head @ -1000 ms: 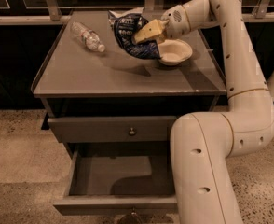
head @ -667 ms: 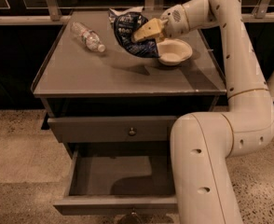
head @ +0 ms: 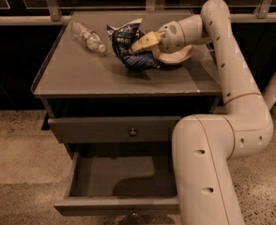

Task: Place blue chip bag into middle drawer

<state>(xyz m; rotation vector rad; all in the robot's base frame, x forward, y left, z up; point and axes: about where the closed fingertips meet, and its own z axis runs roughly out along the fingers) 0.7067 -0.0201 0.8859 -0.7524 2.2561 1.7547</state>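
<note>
The blue chip bag (head: pixel 127 49), crumpled dark-blue foil with white lettering, hangs just above the cabinet top, casting a shadow beneath it. My gripper (head: pixel 139 44) reaches in from the right and is shut on the bag's right side. The middle drawer (head: pixel 124 178) is pulled open below the front of the cabinet, and its grey inside holds nothing. My arm's lower section (head: pixel 208 172) stands in front of the drawer's right end and hides it.
A clear plastic water bottle (head: pixel 88 36) lies on the cabinet top at the back left. A white bowl (head: pixel 178 56) sits right behind my gripper. The upper drawer with its small knob (head: pixel 133 132) is shut. A railing runs behind the cabinet.
My gripper has moved down a little with the blue chip bag in it. The bottle and drawers have not moved.
</note>
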